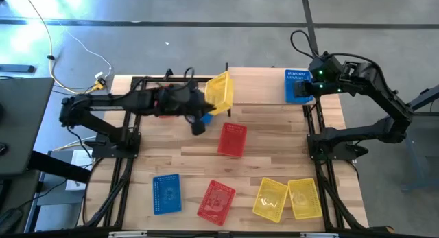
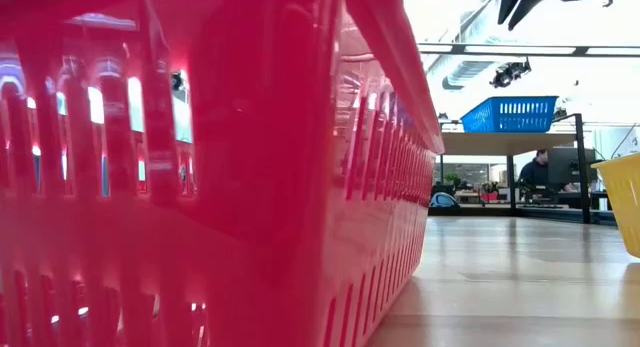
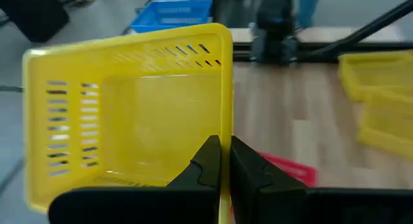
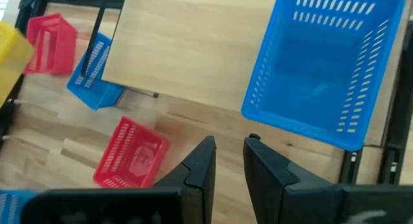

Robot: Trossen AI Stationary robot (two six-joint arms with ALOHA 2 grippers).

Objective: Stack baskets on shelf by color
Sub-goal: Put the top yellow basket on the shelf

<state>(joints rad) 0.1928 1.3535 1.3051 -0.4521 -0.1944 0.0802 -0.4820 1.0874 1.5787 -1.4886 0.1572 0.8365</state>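
My left gripper is shut on a yellow basket and holds it in the air by the left end of the shelf. A blue basket stands on its bottom at the shelf's right end. Over it hangs my right gripper, open and with nothing between its fingers. On the table lie a red basket, a blue one, another red one and two yellow ones. Beneath my left arm a red basket and a blue basket sit by the shelf's left end. My left gripper pinches one side wall of the yellow basket at its rim, one finger inside the basket and one outside. The fingers come at it from the table's left, slanting somewhat down. The basket is lifted clear and tipped, its open side facing back toward the wrist.
The shelf's plank is bare between the yellow basket and the blue one. Black frame posts stand at both sides of the table. A red basket stands right in front of the low camera and blocks most of that view.
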